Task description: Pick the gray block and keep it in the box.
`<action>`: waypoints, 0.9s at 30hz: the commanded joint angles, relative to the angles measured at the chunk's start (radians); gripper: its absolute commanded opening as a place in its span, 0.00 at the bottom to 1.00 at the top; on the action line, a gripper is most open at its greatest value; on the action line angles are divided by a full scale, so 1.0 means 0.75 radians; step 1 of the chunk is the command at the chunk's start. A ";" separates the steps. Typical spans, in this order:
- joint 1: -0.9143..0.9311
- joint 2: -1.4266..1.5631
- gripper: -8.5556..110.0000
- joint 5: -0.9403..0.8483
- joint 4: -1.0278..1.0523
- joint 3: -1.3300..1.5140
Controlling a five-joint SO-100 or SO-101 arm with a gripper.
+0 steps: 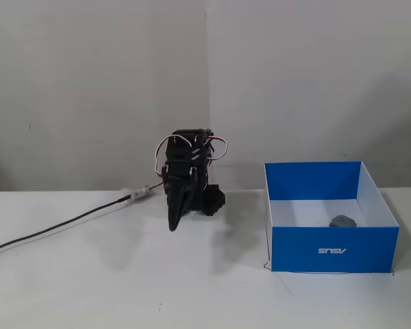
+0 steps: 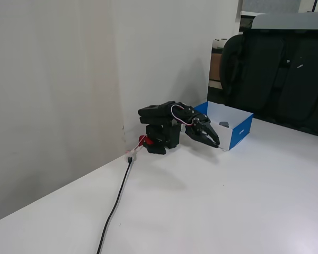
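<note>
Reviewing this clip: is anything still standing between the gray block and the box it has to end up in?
Nothing visible does. The gray block already lies on the white floor inside the box, near its front wall in a fixed view. The gripper is folded down by the arm's base, apart from the box, holding nothing; its jaws are fully shut.

White table [image 1: 89,288] against plain off-white walls [image 1: 89,89]; dark office chairs [image 2: 286,74] beyond the table's far end
</note>
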 commanded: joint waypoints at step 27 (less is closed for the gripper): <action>0.041 0.213 0.07 -0.008 -0.053 0.029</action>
